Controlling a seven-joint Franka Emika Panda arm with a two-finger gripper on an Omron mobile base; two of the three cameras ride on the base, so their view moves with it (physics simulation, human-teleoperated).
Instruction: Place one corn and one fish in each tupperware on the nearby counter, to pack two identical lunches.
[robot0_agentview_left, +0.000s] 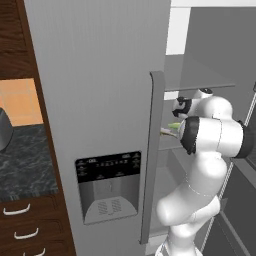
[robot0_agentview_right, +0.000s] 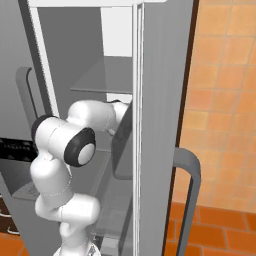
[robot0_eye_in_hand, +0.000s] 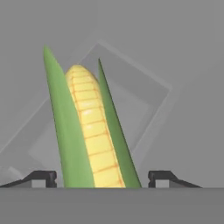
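Note:
A corn cob (robot0_eye_in_hand: 94, 131), yellow with green husk along both sides, lies on a grey fridge shelf straight ahead of my gripper (robot0_eye_in_hand: 101, 177). The cob's near end sits between the two dark fingertips (robot0_eye_in_hand: 43, 177), with a gap on each side, so the gripper is open around it without touching. From the left base view the corn's green tip (robot0_agentview_left: 173, 126) pokes out beside my arm inside the open fridge. The black-grey marbled counter (robot0_agentview_left: 27, 160) lies at the far left. The tupperware is out of view.
The grey fridge door (robot0_agentview_left: 100, 125) with its dispenser panel and long handle (robot0_agentview_left: 152, 155) stands just left of my arm. The other open door (robot0_agentview_right: 160, 125) hems the arm in on the right. Fridge shelves (robot0_agentview_right: 102, 77) sit above the hand. Wood drawers (robot0_agentview_left: 25, 225) are under the counter.

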